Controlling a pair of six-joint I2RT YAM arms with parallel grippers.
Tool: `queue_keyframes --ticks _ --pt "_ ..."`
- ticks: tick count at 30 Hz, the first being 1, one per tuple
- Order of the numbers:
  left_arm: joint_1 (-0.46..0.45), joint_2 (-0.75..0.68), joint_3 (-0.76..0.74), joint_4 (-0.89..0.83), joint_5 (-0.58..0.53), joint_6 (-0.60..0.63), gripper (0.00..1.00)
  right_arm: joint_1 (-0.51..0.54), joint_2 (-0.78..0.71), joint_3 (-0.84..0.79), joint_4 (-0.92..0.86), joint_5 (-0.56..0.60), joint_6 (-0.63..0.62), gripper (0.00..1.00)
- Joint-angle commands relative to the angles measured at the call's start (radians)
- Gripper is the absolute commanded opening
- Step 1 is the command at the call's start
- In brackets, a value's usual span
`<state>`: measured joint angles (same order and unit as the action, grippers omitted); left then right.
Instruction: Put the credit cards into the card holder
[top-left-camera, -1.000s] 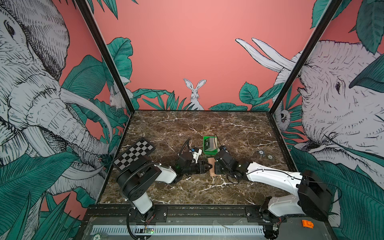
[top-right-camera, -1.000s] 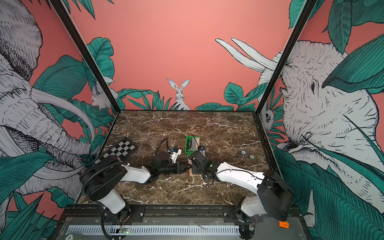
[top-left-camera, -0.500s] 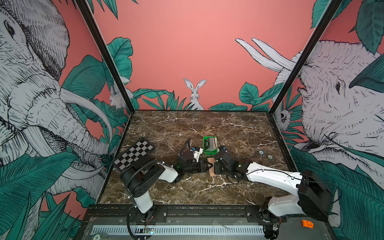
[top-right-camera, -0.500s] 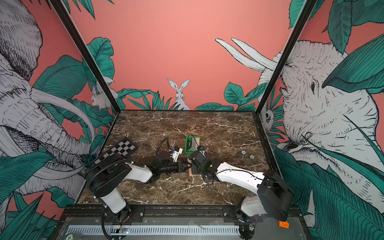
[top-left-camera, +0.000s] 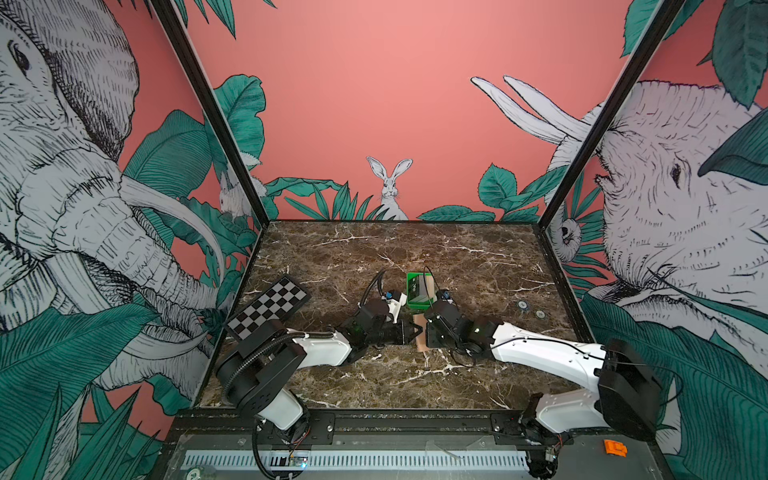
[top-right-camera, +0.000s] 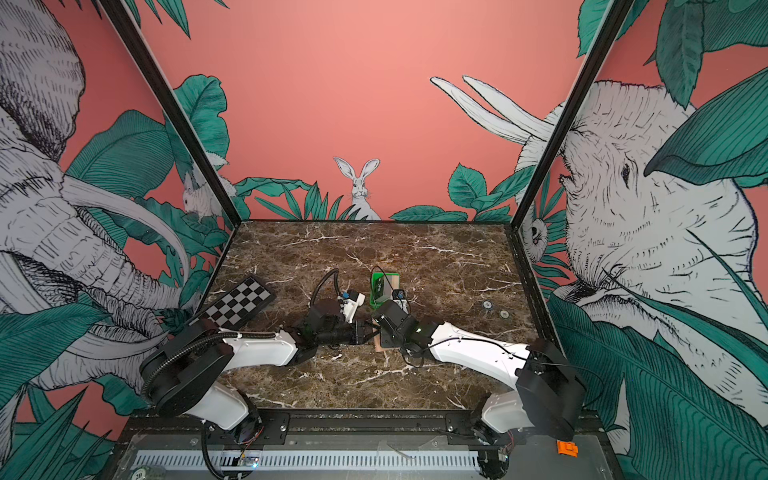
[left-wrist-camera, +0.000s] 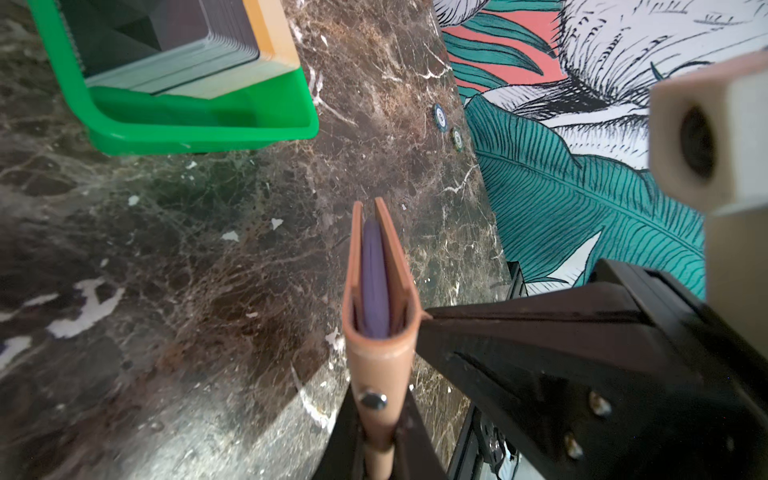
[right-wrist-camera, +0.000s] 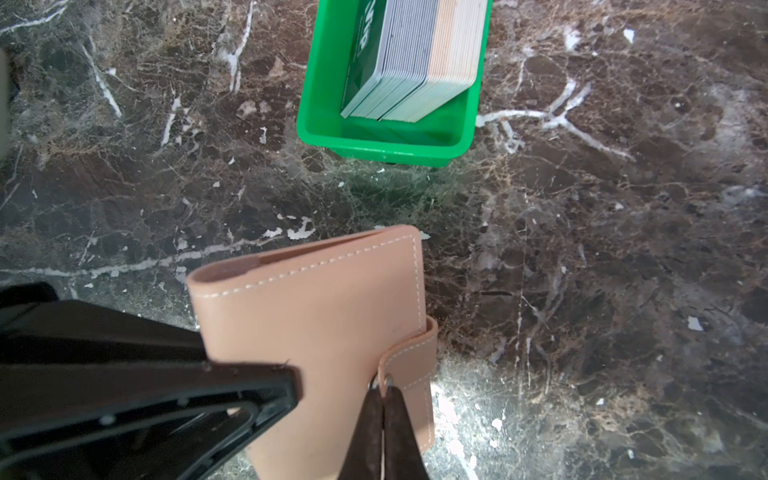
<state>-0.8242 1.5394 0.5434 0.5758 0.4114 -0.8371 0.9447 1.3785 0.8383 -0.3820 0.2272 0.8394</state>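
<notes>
- A black-and-white checkerboard (top-left-camera: 268, 307) lay flat near the left edge of the marble surface (top-left-camera: 374, 257), right beside the left arm.
- The left gripper (top-left-camera: 416, 331) reached toward the middle of the surface. Its jaws were narrow and clamped on the spine end of the card holder (right-wrist-camera: 316, 316), one finger on each cover.
- The card holder stood on edge near the middle of the surface, between the two grippers; whether it touched the surface could not be told. Its strap (right-wrist-camera: 411, 374) wrapped round the open edge onto one cover. A purplish layer (left-wrist-camera: 374, 282) showed between the covers; whether it was a card or lining was unclear.
- Just beyond it, toward the back edge, sat the green tray (right-wrist-camera: 386, 149). It held the credit cards (right-wrist-camera: 415, 58) as a leaning stack on edge: a dark front card, then grey ones, then tan.
- The right gripper (right-wrist-camera: 384, 388) had its jaws pressed together, with the tips touching the strap at its snap. Whether they pinched it could not be told.
- Two small round discs (top-left-camera: 523, 304) lay near the right edge.
</notes>
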Motion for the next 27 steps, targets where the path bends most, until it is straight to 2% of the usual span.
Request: queue_keyframes --ticks 1,8,11,15,18,25,27 --pt "0.003 -0.017 -0.014 -0.066 -0.028 0.018 0.1 -0.014 -0.002 0.001 -0.104 0.116 0.021 0.0" --pt "0.003 -0.015 -0.016 -0.069 -0.031 0.018 0.1 -0.014 -0.008 -0.011 -0.116 0.123 0.032 0.0" --pt "0.003 -0.015 -0.016 -0.07 -0.029 0.015 0.11 -0.014 -0.014 -0.023 -0.065 0.097 0.011 0.0" --pt "0.003 -0.009 -0.011 -0.093 -0.035 0.006 0.24 -0.014 -0.034 -0.033 -0.019 0.068 -0.014 0.0" --pt "0.003 -0.003 -0.015 -0.119 -0.059 -0.008 0.27 -0.015 -0.048 -0.028 -0.023 0.066 -0.032 0.0" --pt "0.003 0.0 -0.007 -0.119 -0.031 -0.028 0.53 -0.008 -0.088 -0.018 -0.008 0.013 -0.095 0.0" --pt "0.003 -0.011 0.004 -0.128 -0.021 -0.027 0.58 -0.004 -0.094 -0.009 -0.013 0.013 -0.102 0.0"
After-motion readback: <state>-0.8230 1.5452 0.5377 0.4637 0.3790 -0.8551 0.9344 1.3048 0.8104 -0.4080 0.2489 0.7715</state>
